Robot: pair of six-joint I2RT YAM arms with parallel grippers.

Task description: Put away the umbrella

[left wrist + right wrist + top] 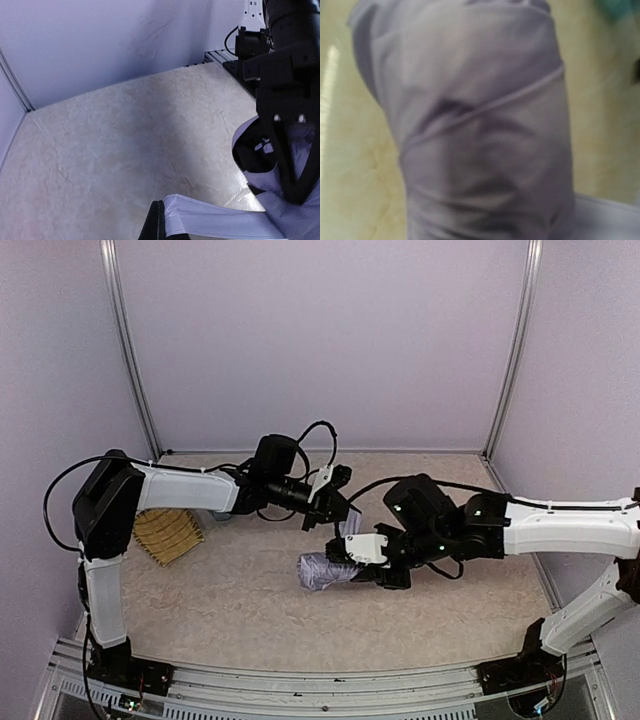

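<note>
The umbrella (pixel 322 571) is held up, folded into a pale lavender bundle, above the middle of the table. My right gripper (pixel 383 566) is clamped on the bundle's right end. In the right wrist view the umbrella (pixel 480 125) fills the frame as blurred lavender fabric, and that gripper's fingers are hidden. My left gripper (pixel 345 517) hangs just above and behind the bundle, shut on the umbrella's lavender strap (pixel 350 528). In the left wrist view the strap (pixel 220 220) stretches from the bottom edge to the umbrella (pixel 295 222), which the right gripper's black fingers (pixel 282 160) pinch.
A woven straw mat (pixel 168 535) lies at the left under the left arm. A small teal thing (pixel 220 516) sits just behind that arm. Lavender walls with metal posts (pixel 135 370) close in the back and sides. A metal rail (pixel 320 685) runs along the near edge.
</note>
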